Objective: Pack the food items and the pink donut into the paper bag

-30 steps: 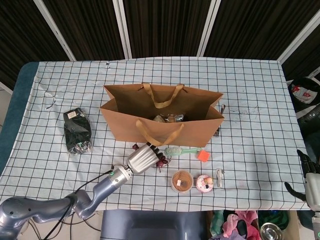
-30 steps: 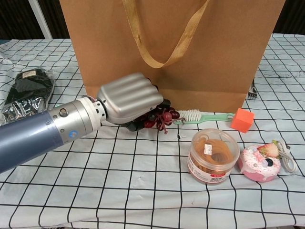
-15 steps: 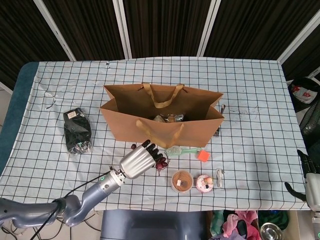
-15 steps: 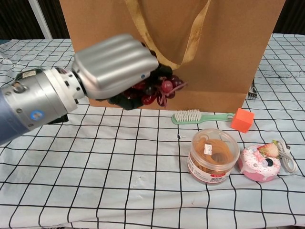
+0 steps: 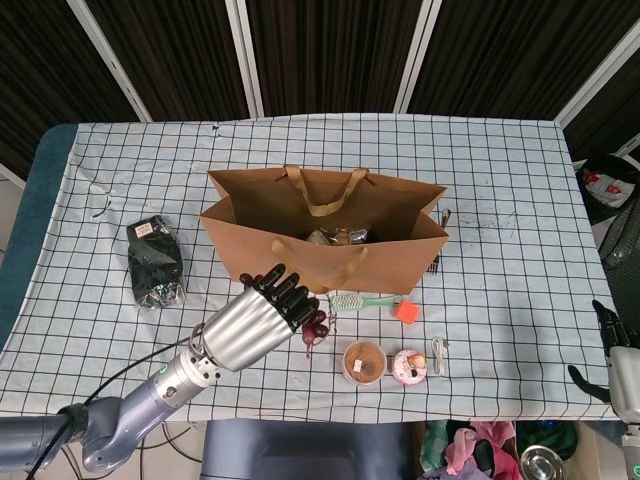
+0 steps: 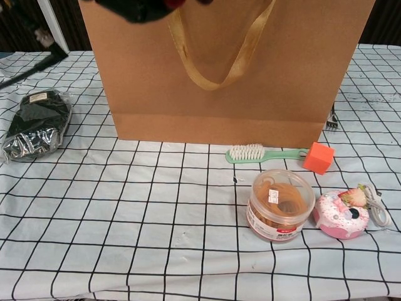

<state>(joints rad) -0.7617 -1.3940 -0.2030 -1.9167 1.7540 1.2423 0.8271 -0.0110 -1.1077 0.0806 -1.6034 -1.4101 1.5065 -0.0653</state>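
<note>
- Head view: left hand (image 5: 250, 325) is up in the air, in front of the paper bag (image 5: 325, 245). Its fingers are curled around a bunch of dark red grapes (image 5: 314, 324), which pokes out at the fingertips.
- The bag stands open just past the fingertips, with some food already inside.
- To the right of the hand, on the checked cloth (image 5: 510, 200), lie a green brush (image 5: 362, 301) and an orange block (image 5: 406, 311). Nearer than those sit a round tub (image 5: 364, 362), the pink donut (image 5: 409, 366) and a white cable (image 5: 439, 356).
- Far off to the left of the hand lies a dark packet (image 5: 155, 262).
- Right hand (image 5: 612, 352) shows only a little at the far right edge. It is open.
- Chest view: only a dark bit of the left hand and a speck of red grapes show at the very top edge, high in front of the bag.
- Below it on the cloth are the brush, the block, the tub and the donut, all apart from the hand.
</note>
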